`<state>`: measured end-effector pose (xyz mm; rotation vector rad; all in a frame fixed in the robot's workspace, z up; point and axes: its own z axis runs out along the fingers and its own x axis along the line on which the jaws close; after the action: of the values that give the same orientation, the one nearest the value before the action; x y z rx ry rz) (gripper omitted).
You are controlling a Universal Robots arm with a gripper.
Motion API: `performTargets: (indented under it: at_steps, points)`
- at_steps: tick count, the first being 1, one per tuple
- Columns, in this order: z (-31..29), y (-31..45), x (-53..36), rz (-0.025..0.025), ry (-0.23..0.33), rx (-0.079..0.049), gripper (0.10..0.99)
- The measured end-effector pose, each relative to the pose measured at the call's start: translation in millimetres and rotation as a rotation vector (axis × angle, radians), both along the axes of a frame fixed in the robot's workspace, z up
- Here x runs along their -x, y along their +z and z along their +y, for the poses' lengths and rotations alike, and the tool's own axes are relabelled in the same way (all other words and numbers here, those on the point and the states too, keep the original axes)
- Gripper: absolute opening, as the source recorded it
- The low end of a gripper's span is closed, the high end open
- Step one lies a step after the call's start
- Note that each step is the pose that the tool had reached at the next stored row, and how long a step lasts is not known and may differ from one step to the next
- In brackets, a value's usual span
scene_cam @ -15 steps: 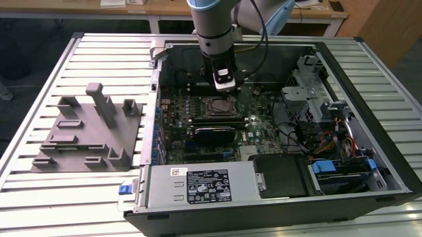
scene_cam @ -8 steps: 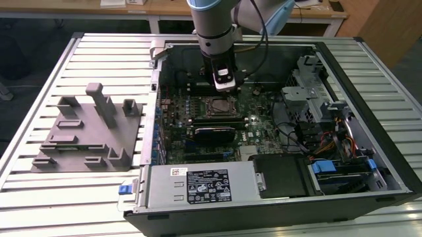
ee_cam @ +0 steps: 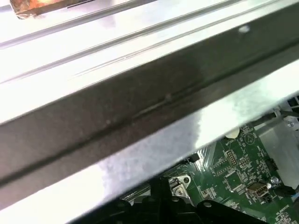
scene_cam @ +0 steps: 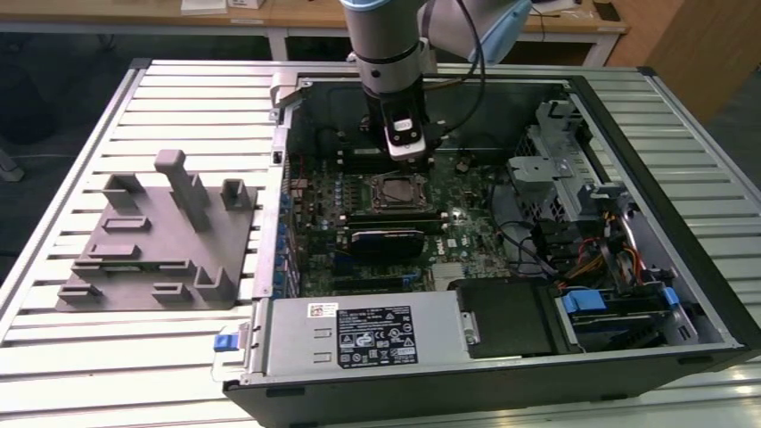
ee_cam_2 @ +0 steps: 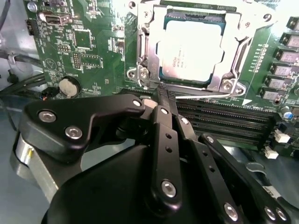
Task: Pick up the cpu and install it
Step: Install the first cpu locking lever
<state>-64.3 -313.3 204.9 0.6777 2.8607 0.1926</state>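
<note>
The cpu [ee_cam_2: 191,49], a flat square with a shiny silver top, lies inside the metal-framed socket [ee_cam_2: 145,46] on the green motherboard [ee_cam_2: 88,46]. The socket's frame is down around its edges. My gripper [ee_cam_2: 163,93] hangs just beside the socket's edge, its black fingers [ee_cam_2: 164,121] shut together with nothing between them. Its tips are close to the thin metal lever [ee_cam_2: 205,97] that runs along that side of the socket. In the exterior view my gripper [scene_cam: 405,162] stands over the open computer case, just behind the socket [scene_cam: 395,192].
The case walls [scene_cam: 285,134] ring the motherboard. A drive cage and cables [scene_cam: 559,178] fill the exterior view's right. The power supply [scene_cam: 356,334] sits at the front. A black block [scene_cam: 383,239] lies just in front of the socket. A grey fixture [scene_cam: 155,232] stands on the table.
</note>
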Motion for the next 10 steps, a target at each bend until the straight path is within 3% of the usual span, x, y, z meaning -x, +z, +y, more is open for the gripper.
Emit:
performTargets:
  at_steps: [10]
  points:
    - [0.3, -2.4, 0.0, 0.0002, 0.007, -0.013, 0.106]
